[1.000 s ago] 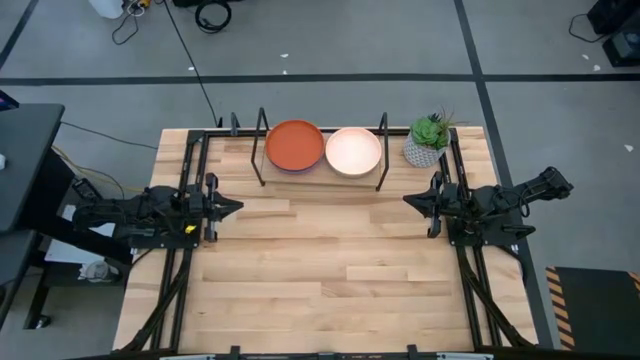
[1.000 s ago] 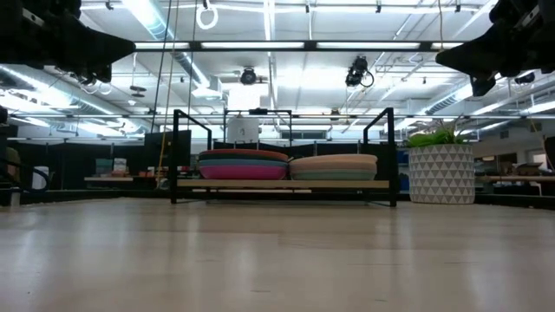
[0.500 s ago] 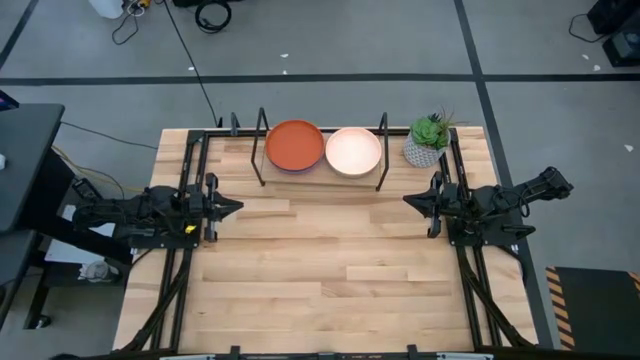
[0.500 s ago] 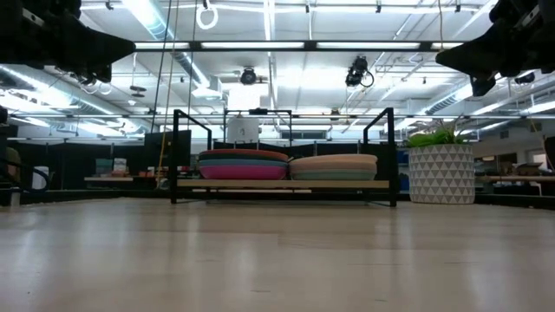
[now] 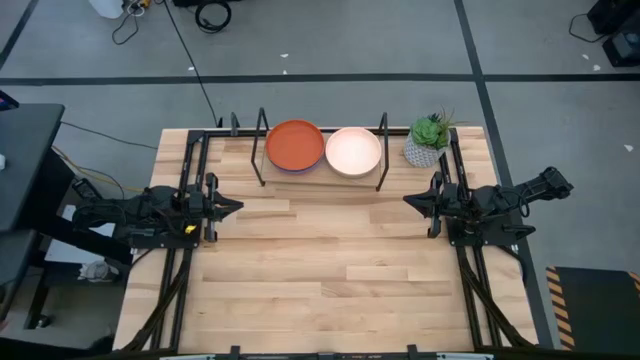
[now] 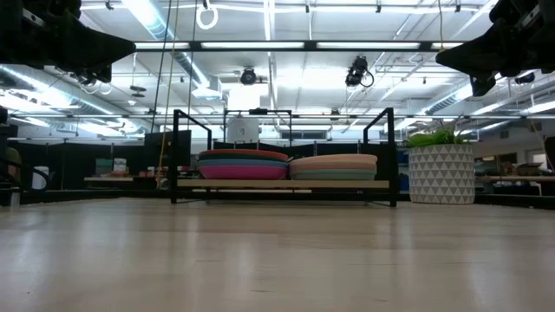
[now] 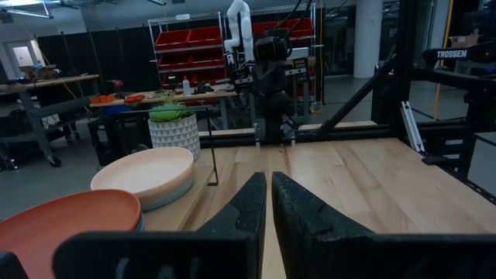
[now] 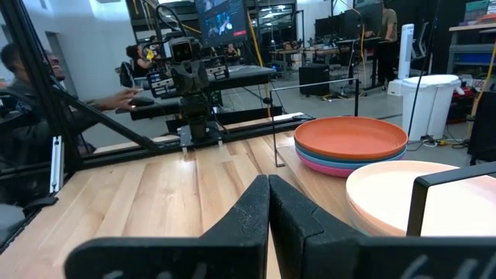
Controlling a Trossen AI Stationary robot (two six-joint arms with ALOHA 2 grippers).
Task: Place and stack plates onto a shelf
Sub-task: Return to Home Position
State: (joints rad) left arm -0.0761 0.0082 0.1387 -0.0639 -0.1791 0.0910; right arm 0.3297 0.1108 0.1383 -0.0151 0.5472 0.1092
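Observation:
Two stacks of plates rest on the wooden base of the black wire shelf [image 5: 262,150] at the table's far edge. The left stack is topped by an orange-red plate [image 5: 295,145], with teal and magenta plates [image 6: 243,171] showing beneath it. The right stack is topped by a peach plate [image 5: 353,150] over a cream and a grey-green one [image 6: 333,168]. My left gripper [image 5: 234,207] is shut and hovers near the table's left edge. My right gripper [image 5: 408,200] is shut and hovers near the right edge. Both are well short of the shelf.
A small green plant in a white patterned pot [image 5: 426,143] stands at the far right corner beside the shelf. The wooden tabletop [image 5: 330,270] stretches between the two arms and toward the near edge. A seated person [image 8: 31,101] shows beyond the table in the right wrist view.

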